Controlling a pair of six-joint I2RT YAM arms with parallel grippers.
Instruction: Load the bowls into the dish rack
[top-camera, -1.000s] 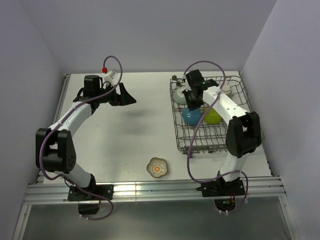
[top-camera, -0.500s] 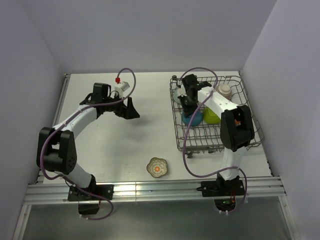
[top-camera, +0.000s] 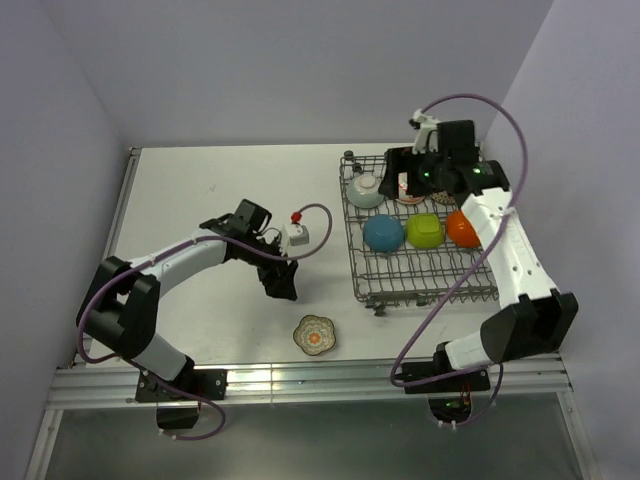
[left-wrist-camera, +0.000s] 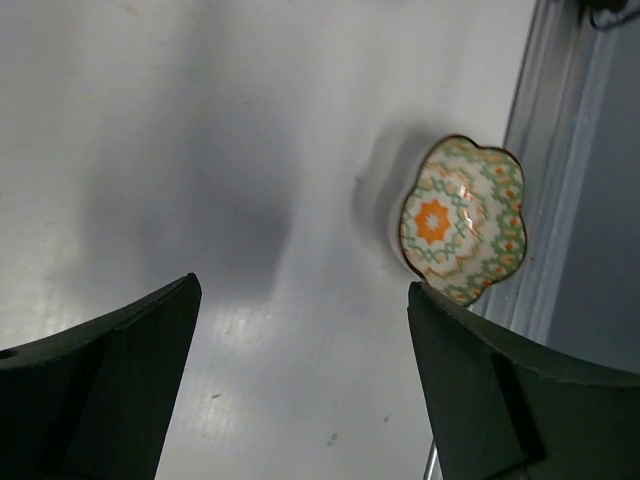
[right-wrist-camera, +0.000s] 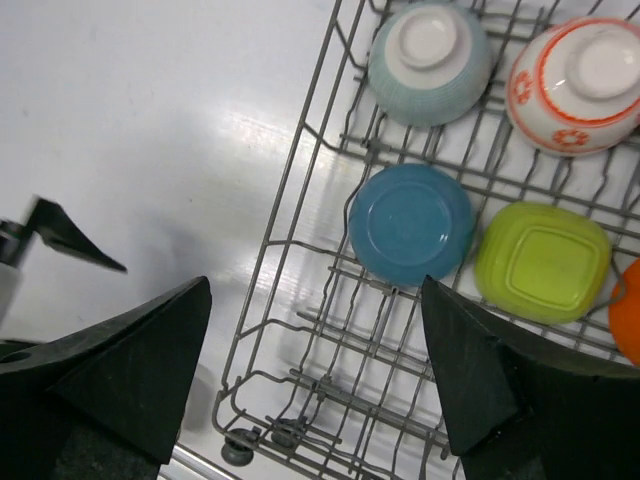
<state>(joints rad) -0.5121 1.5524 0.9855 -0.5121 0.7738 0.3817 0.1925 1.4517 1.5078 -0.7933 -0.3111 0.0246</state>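
The dish rack (top-camera: 354, 240) on the right already carries six bowls (top-camera: 383, 232), bottoms up. The right gripper (top-camera: 408, 172) hangs over its far end, jaws apart and empty. Fetching the last one looks to be the step now. The scalloped floral bowl (top-camera: 314, 335) sits near the table's (top-camera: 220, 190) front edge. The left gripper (top-camera: 283, 284), spread wide and empty, hovers just beyond it, probably too high; it must drop over the rim.

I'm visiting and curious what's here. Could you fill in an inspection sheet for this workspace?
Surface: white table, glossy.
Job's things: dish rack holds six bowls bottoms up: teal, orange-white, brown-patterned, blue, green, orange; floral bowl sits on the table.
Clutter: nothing seen.
Grippers: left gripper open, empty, above the table beside the floral bowl; right gripper open, empty, above the rack.
Cables: purple cables hang in loose loops.
Surroundings: plain pale walls.
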